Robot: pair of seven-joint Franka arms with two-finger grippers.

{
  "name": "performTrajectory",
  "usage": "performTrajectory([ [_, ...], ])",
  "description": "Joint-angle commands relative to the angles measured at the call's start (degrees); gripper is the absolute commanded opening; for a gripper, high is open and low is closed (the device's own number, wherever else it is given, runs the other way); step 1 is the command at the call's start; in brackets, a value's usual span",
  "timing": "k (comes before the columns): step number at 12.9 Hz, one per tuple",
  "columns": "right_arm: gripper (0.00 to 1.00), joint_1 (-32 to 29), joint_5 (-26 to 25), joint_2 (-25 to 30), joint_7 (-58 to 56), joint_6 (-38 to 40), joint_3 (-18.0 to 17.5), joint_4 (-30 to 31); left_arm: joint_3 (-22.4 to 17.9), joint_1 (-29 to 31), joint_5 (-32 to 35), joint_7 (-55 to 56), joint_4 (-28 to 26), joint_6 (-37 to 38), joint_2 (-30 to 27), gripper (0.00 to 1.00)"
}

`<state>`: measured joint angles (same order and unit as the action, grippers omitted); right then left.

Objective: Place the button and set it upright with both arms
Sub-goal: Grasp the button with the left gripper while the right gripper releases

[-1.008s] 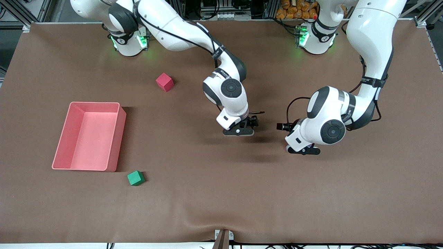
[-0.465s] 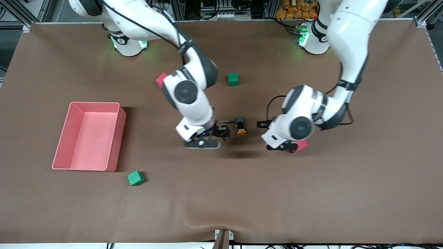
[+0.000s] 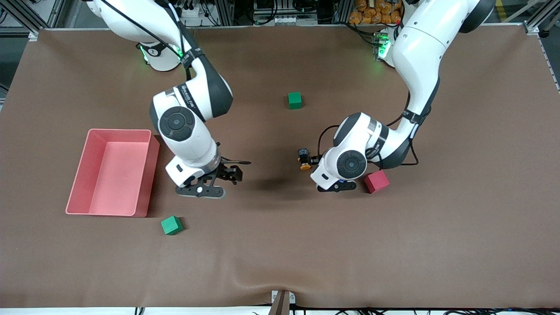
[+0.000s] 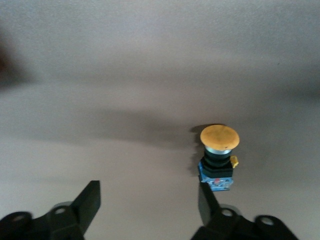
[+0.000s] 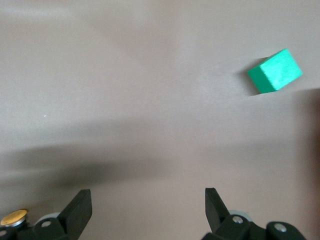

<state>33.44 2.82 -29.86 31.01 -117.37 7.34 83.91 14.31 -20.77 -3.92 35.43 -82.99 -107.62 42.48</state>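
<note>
My left gripper (image 3: 316, 168) is low over the brown table (image 3: 393, 245) near its middle, its fingers (image 4: 206, 200) spread apart with nothing between them. The button (image 3: 303, 159) lies on its side on the table just beside this gripper, toward the right arm's end, its orange cap pointing toward the front camera. In the left wrist view the button (image 4: 218, 156) sits just ahead of one fingertip, outside the gap, and whether that finger touches it I cannot tell. A red cube (image 3: 376, 181) rests on the table close beside my left wrist, toward the left arm's end. My right gripper (image 3: 227, 173) hangs over bare table next to the pink bin (image 3: 148, 175), its fingers (image 5: 80, 207) wide apart and holding nothing. A green cube (image 3: 171, 225) lies on the table below this gripper in the front view, nearer to the front camera, and shows ahead of the fingers in the right wrist view (image 5: 275, 71). A second green cube (image 3: 295, 100) lies near the table's middle, farther from the front camera than the button.
</note>
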Motion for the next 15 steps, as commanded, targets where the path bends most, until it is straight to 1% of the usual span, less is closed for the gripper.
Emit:
performTrajectory([
  [1, 1.00, -1.35, -1.32, 3.66, -0.68, 2.48, -0.22, 2.57, -0.86, -4.00, -0.30, 4.72, 5.72, 0.40, 4.09, 0.84],
  [6, 1.00, -4.08, -1.58, 9.55, -3.13, 11.44, 0.13, 2.57, -0.77, -4.89, -0.56, 5.18, 6.17, 0.40, 6.03, 0.83],
  [9, 1.00, -8.20, -1.58, 13.50, -8.32, 17.24, 0.31, 2.66, -0.77, -5.77, -0.74, 5.62, 6.26, 0.40, 6.39, 0.83],
  [14, 1.00, -12.78, -1.67, 17.37, -11.58, 22.09, 0.31, 2.83, -0.69, -6.13, -0.91, 5.88, 6.26, -1.62, 7.27, 0.83],
  [15, 1.00, -13.74, -1.67, 18.25, -12.19, 23.05, 0.31, 2.83, -0.69, -6.13, -2.13, 5.80, 6.26, -1.71, 7.27, 0.82],
])
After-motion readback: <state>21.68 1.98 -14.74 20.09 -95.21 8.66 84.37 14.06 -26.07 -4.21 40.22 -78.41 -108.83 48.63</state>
